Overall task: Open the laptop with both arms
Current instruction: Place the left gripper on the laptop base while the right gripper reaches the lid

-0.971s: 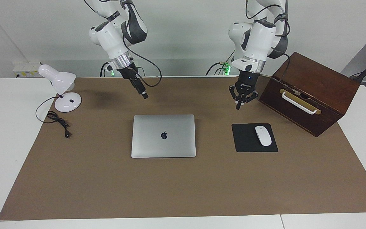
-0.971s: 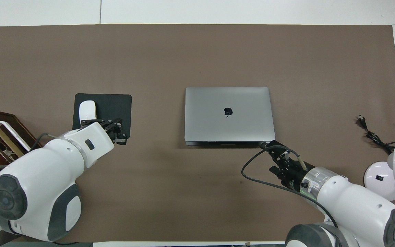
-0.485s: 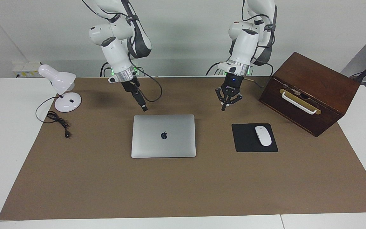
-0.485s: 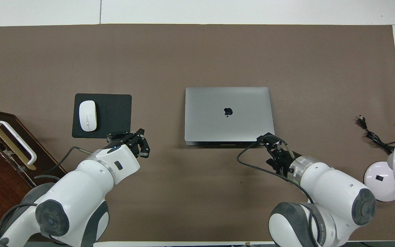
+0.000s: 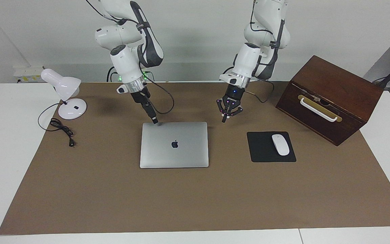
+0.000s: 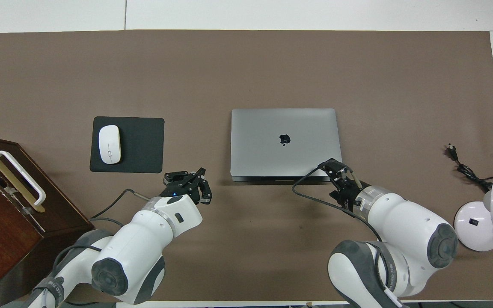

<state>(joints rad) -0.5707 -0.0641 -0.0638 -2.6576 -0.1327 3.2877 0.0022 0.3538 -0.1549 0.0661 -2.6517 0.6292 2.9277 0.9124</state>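
The laptop (image 5: 174, 144) lay closed at the mat's centre, long axis running between the arms' ends of the table. The right gripper (image 5: 154, 121), its finger state unclear, hung at the lid's 11 o'clock corner in the facing view; the left gripper (image 5: 224, 120), fingertips together and empty, hovered off the 1 o'clock corner, slightly less close.

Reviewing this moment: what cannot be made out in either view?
- Whether the right gripper touches the laptop: facing view, tip too small at the corner; overhead, its own wrist covers it.
- Laptop's keyboard: lid closed, both views.
- Wooden box: cut off by the edge, overhead view.
- Arm bases: cut off by the top edge, facing view.
- Left gripper hangs over bare mat beside the laptop.
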